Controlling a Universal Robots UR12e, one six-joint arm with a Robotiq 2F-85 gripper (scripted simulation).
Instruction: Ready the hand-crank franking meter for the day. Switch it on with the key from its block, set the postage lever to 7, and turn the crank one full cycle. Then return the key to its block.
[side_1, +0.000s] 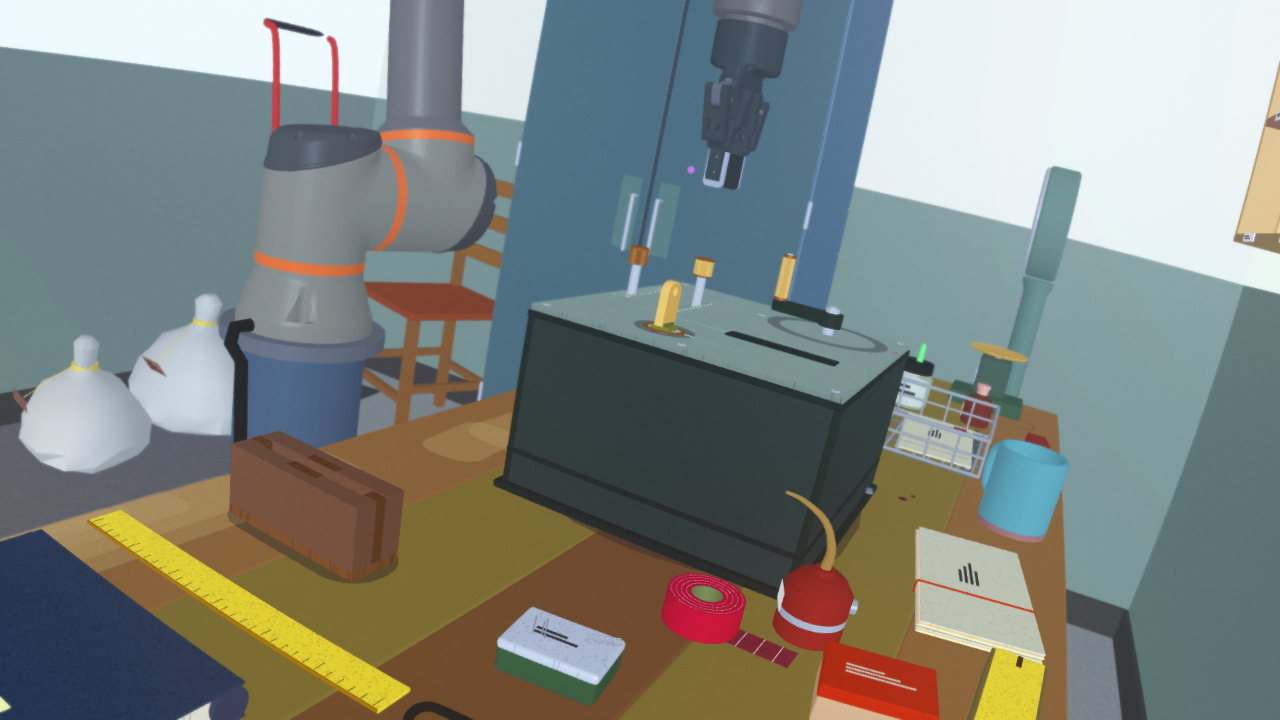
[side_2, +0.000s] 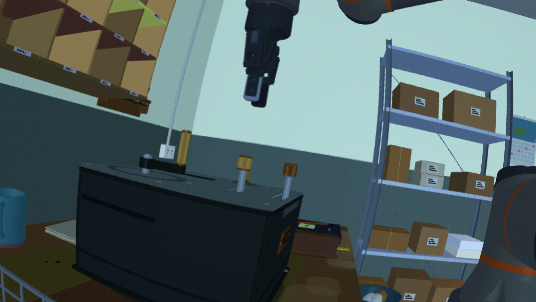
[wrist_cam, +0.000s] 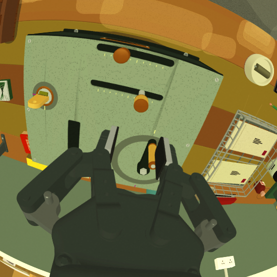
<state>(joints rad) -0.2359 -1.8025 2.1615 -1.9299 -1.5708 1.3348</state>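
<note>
My gripper (side_1: 727, 175) (side_2: 254, 96) (wrist_cam: 137, 144) hangs well above the franking meter (side_1: 707, 421) (side_2: 180, 230), open and empty, roughly over the crank side of its top. The yellow key (side_1: 669, 304) (wrist_cam: 38, 100) stands in the round lock at the meter's left front. Two brass-knobbed levers (side_1: 704, 269) (side_2: 244, 163) (wrist_cam: 140, 103) rise from their slots, the second one (side_1: 637, 257) (side_2: 290, 170) (wrist_cam: 121, 55) at the rear. The crank (side_1: 786, 277) (side_2: 184, 147) (wrist_cam: 152, 155) with its brass handle stands on the ring at the right. The brown key block (side_1: 313, 501) sits empty on the table to the left.
A wire basket (side_1: 940, 430) (wrist_cam: 245, 155) and a blue mug (side_1: 1020, 488) stand right of the meter. A red tape roll (side_1: 704, 609), a red oil can (side_1: 814, 604), a small tin (side_1: 559, 654), notebooks and a yellow ruler (side_1: 242, 609) lie along the table's front.
</note>
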